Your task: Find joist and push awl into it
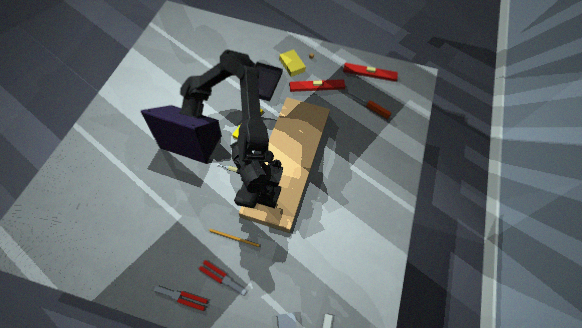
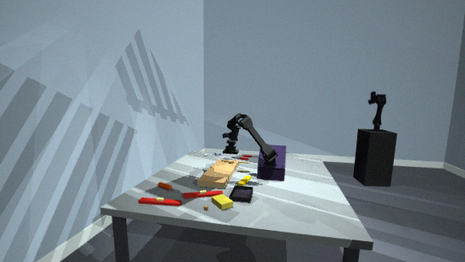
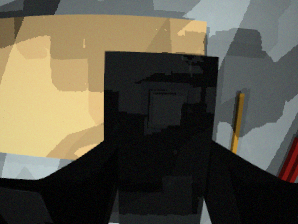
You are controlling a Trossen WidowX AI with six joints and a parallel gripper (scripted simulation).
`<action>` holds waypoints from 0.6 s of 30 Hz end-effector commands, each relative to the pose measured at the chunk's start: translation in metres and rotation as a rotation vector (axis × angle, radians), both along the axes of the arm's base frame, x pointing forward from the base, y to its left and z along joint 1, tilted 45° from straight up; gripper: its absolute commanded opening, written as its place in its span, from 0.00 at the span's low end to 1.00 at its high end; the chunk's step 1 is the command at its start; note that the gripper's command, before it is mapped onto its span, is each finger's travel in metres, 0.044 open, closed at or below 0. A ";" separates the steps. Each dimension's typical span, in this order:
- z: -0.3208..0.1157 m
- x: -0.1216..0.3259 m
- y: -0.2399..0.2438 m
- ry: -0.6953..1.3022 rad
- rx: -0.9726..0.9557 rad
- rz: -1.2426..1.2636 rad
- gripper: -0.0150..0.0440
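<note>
My gripper (image 1: 262,192) (image 2: 231,144) (image 3: 159,137) is shut on the black stud finder (image 2: 230,151) (image 3: 162,107), a dark block that fills the middle of the wrist view. It is held over the near end of the tan floor panel (image 1: 306,142) (image 2: 217,175) (image 3: 40,110) in the top view. A small gap shows beneath it in the exterior view. The joist is hidden, and no hole can be made out. The awl (image 1: 232,169) (image 2: 243,171), with a pale handle, lies beside the panel. The black tray (image 1: 269,82) (image 2: 241,194) is partly behind the arm in the top view.
A yellow bar (image 1: 237,132) (image 2: 244,180) lies between panel and tray. Beyond are a yellow block (image 1: 292,62) (image 2: 222,201), red levels (image 1: 317,86) (image 1: 371,72) and a screwdriver (image 1: 378,109). A pencil (image 1: 234,237) (image 3: 238,122) and red-handled pliers (image 1: 192,300) lie off the near end.
</note>
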State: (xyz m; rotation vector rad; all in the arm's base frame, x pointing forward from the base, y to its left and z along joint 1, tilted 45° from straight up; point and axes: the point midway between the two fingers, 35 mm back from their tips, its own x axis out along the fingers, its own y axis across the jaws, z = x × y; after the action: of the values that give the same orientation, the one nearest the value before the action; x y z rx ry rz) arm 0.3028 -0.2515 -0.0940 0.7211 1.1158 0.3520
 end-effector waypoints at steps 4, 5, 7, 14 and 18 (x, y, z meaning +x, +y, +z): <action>0.003 0.021 -0.002 0.000 0.007 -0.015 0.25; 0.003 0.021 -0.002 0.000 0.007 -0.015 0.25; 0.001 0.021 -0.001 0.000 0.007 -0.015 0.25; -0.008 0.024 0.007 0.000 0.007 -0.015 0.25; -0.014 0.026 0.012 0.000 0.007 -0.015 0.25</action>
State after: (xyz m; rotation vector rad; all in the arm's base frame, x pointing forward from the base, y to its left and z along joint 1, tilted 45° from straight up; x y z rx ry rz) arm 0.3270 -0.2422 -0.1051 0.7292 1.1144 0.3463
